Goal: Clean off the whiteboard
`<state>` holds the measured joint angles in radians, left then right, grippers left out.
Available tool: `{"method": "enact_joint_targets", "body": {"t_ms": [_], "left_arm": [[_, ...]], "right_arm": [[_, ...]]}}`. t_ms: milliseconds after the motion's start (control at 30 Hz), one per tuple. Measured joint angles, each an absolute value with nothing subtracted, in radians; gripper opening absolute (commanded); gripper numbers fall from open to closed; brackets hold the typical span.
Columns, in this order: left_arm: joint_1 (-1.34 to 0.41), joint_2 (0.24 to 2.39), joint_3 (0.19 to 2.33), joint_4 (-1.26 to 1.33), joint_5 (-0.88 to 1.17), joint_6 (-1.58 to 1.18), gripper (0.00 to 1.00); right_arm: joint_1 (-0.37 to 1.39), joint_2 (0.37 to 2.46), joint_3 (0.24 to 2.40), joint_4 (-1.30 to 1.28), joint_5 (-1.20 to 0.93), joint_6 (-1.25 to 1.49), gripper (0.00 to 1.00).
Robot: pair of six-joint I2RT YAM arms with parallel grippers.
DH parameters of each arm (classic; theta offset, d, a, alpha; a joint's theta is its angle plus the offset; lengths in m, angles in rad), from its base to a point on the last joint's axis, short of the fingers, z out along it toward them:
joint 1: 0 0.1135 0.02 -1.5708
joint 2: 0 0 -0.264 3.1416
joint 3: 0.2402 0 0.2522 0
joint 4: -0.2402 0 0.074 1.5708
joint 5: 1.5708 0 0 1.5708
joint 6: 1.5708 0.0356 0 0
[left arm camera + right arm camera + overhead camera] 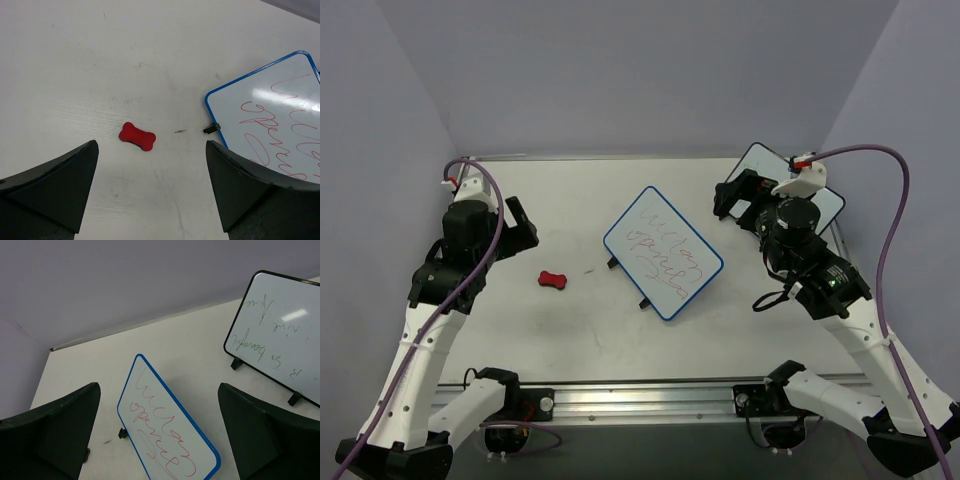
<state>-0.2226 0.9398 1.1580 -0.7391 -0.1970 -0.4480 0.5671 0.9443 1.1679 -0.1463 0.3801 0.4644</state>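
A blue-framed whiteboard [663, 252] with red scribbles stands tilted on small black feet at the table's middle. It also shows in the left wrist view [280, 115] and the right wrist view [165, 430]. A red bone-shaped eraser [553, 279] lies flat on the table left of it, ahead of my left gripper's jaws in the left wrist view [137, 136]. My left gripper [523, 230] is open and empty, raised above the table left of the eraser. My right gripper [732, 196] is open and empty, raised to the right of the board.
A second whiteboard [760, 165] with a black frame and green writing stands at the back right, partly hidden behind my right arm; the right wrist view [277, 325] shows it too. Grey walls close in the table on three sides.
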Motion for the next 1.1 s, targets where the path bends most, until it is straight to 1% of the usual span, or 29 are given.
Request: {"method": "enact_joint_targets", "body": {"t_ms": [233,367,400,533,600,767,867,1100], "left_arm": [[-0.223,0.941,1.154,-0.740,-0.204,-0.461,0.97],[-0.223,0.953,1.122,-0.735,-0.240,-0.502,1.00],[-0.223,0.960,1.103,-0.731,-0.252,-0.522,0.93],[-0.229,1.038,1.009,-0.716,-0.294,-0.620,0.86],[-0.246,1.099,0.967,-0.709,-0.321,-0.669,0.85],[-0.361,1.233,0.929,-0.691,-0.450,-0.815,0.75],[-0.389,1.287,0.929,-0.675,-0.500,-0.905,0.73],[-0.416,1.460,0.935,-0.658,-0.572,-1.100,0.73]], "right_arm": [[0.567,0.949,1.168,-0.148,0.380,0.464,1.00],[0.567,0.962,1.168,-0.154,0.380,0.467,1.00],[0.567,0.966,1.168,-0.156,0.380,0.468,1.00],[0.567,0.976,1.162,-0.156,0.376,0.476,1.00],[0.567,0.978,1.150,-0.156,0.371,0.482,1.00],[0.567,1.005,1.135,-0.163,0.353,0.490,1.00],[0.567,1.010,1.135,-0.164,0.350,0.490,1.00],[0.567,1.007,1.134,-0.164,0.350,0.490,1.00]]}}
